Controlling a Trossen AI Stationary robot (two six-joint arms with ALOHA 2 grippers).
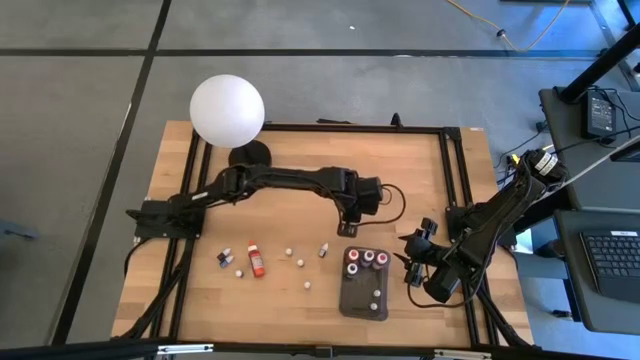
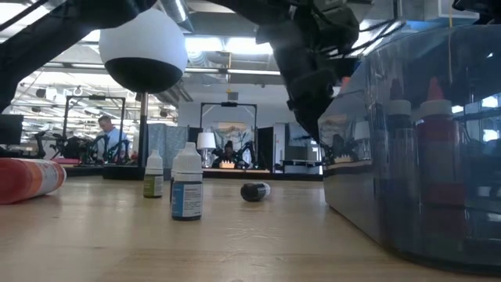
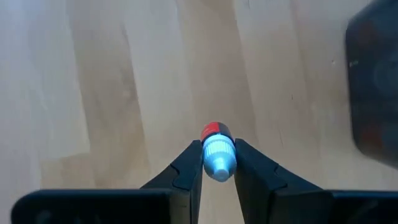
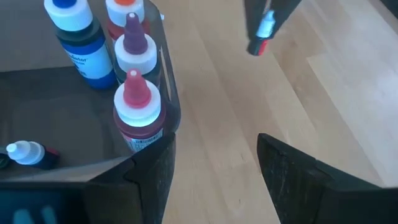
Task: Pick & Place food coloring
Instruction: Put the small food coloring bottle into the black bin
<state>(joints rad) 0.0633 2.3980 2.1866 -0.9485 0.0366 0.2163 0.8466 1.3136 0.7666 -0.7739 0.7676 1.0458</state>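
You work on a pale wooden tabletop [image 1: 300, 300] bordered by a black rail frame, with grey floor around it and a white globe lamp on a black base [image 1: 228, 110] at the far side.

The step in hand appears to be transport: the left gripper [image 3: 217, 163] is clamped on a tiny red-bodied dropper bottle with a pale blue-white cap [image 3: 217, 149], held above bare wood close to the dark grey rounded rectangular tray [image 1: 363, 297]. The jaws stand only a bottle's width apart, pressing the bottle from both sides.

The next move calls for opening the jaws to release the bottle about where it is, beside the tray and clear of the bottles already standing in it. Watch for contact with those upright bottles.

The right gripper [image 4: 211, 165] waits beside the tray's edge, fingers partly open and holding nothing.

Other small bottles [image 1: 257, 260] remain scattered on the wood, well apart from the tray.
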